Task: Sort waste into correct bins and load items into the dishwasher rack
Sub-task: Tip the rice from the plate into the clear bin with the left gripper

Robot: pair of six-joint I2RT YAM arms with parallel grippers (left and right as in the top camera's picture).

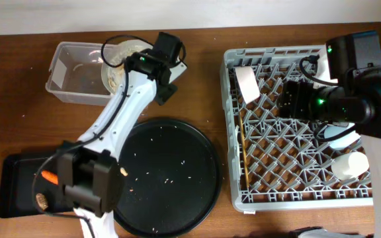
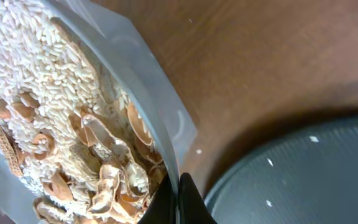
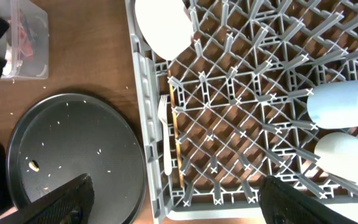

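My left gripper is shut on the rim of the pale grey plate, holding it tilted over the clear tub. Beige rice and brown scraps lie on the plate. My right gripper is open and empty above the dishwasher rack. In the rack are the pinkish-white bowl, white fork, chopsticks, blue cup and white cup.
The large round black tray with scattered rice bits lies at centre. The shallow black tray at front left holds an orange carrot piece and a brown lump. My left arm crosses above both trays.
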